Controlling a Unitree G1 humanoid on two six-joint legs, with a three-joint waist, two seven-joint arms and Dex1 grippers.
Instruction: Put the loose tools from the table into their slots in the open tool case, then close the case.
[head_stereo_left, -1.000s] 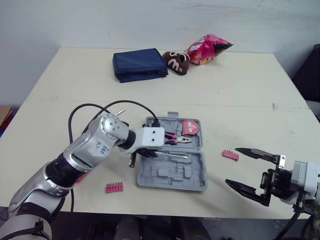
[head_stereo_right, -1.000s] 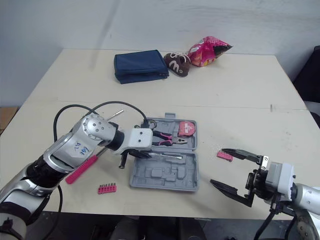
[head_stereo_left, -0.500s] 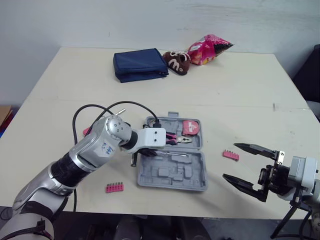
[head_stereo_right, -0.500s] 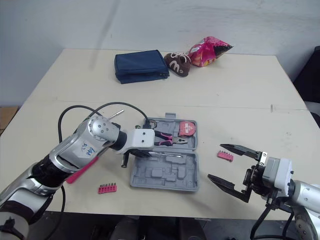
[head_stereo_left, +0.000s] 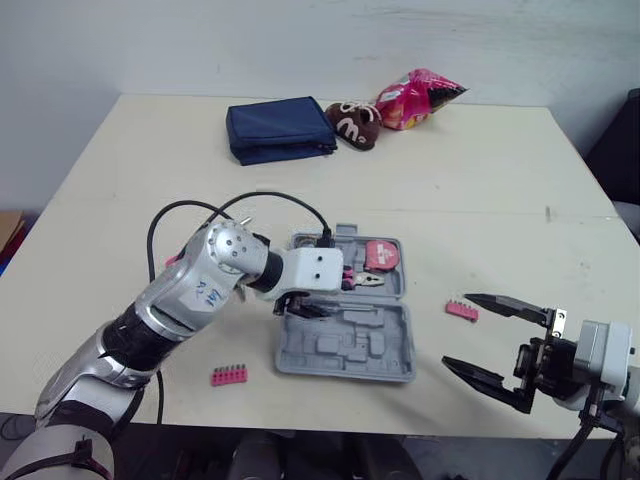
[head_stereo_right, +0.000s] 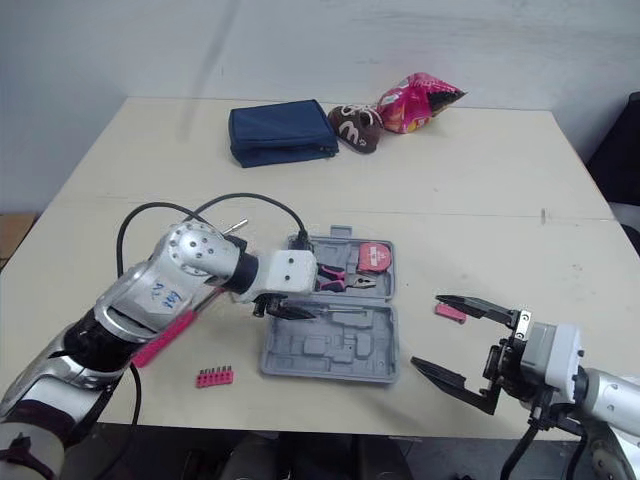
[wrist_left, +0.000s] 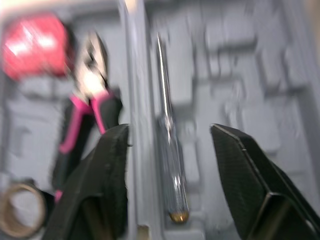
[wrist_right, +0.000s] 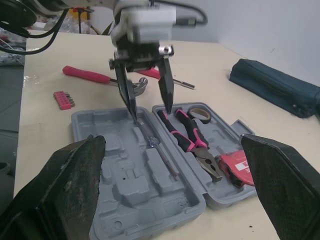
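Observation:
The grey tool case (head_stereo_left: 345, 345) lies open in front of me. Its far half holds pink-handled pliers (wrist_left: 90, 100) and a red tape measure (head_stereo_left: 380, 254). A clear-handled screwdriver (wrist_left: 167, 145) lies in the near half beside the hinge. My left gripper (head_stereo_left: 300, 305) hangs open just over it, one finger (wrist_right: 125, 87) on each side. My right gripper (head_stereo_left: 495, 345) stands open above the table, right of the case. Loose on the table are a pink bit strip (head_stereo_left: 461, 310) right of the case, another bit strip (head_stereo_left: 229, 375), and a pink-handled screwdriver (head_stereo_right: 160, 338) to its left.
A navy pouch (head_stereo_left: 280, 128), a brown plush toy (head_stereo_left: 352, 122) and a pink snack bag (head_stereo_left: 418, 98) lie at the far side of the table. Another pink-handled tool (wrist_right: 150, 74) rests left of the case. The table's front edge (head_stereo_left: 330, 418) runs close under the case.
My left gripper has shifted right, further over the case's near half. The dark handle end that stuck out past the case's left edge no longer shows there. The right gripper barely moved.

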